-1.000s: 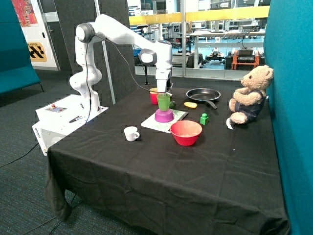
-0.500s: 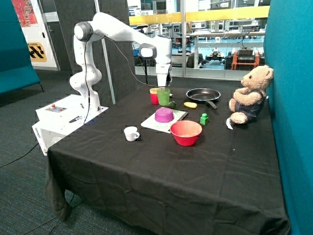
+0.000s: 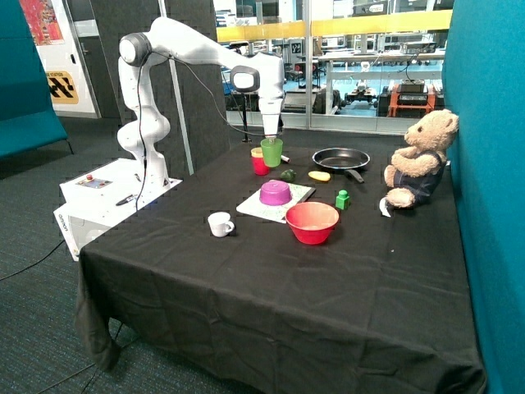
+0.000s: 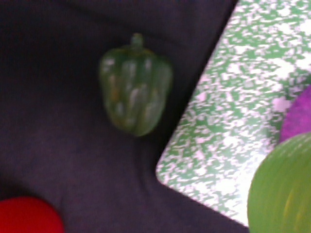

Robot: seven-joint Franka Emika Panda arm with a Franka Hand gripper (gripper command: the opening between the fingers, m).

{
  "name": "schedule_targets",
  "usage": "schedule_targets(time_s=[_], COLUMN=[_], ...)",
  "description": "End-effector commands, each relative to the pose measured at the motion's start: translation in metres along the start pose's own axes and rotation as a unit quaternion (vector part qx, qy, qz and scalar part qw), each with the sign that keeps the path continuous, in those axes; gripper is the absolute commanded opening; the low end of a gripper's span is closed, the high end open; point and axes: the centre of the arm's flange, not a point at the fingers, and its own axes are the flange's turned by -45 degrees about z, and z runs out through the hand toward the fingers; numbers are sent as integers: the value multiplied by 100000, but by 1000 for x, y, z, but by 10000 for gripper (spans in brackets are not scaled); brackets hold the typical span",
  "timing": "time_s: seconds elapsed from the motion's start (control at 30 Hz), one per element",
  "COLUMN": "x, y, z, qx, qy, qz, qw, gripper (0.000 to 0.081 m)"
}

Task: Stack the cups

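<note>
My gripper (image 3: 271, 140) is shut on the rim of the green cup (image 3: 271, 153) and holds it in the air, just beside and slightly above the red-pink cup (image 3: 259, 164). The red-pink cup stands on the black cloth at the back, and a yellow rim (image 3: 257, 152), which seems to be the yellow cup, sits inside it. In the wrist view the green cup (image 4: 282, 189) fills one corner and the red-pink cup's edge (image 4: 24, 216) shows in another.
A purple bowl (image 3: 276, 193) lies upside down on a speckled board (image 3: 300, 195). A green pepper (image 4: 136, 82) lies between the board and the cups. A red bowl (image 3: 312, 222), white mug (image 3: 220, 223), frying pan (image 3: 340, 158), green block (image 3: 342, 199) and teddy bear (image 3: 420, 160) stand around.
The green cup has been lifted off the purple bowl and carried up and back towards the red-pink cup.
</note>
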Motion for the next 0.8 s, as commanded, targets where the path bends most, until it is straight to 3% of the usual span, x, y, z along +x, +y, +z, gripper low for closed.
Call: schedule_targets(time_s=[0.0,0.47,0.77], x=[-7,-21,-35], y=[-32,-72,-113], z=[-8,-13,-13], qx=[-42,-43,-44], qy=[25,23,21], qz=[-3353,-7921,-13288], qw=[99944,99686,99113], gripper=[0,0,0])
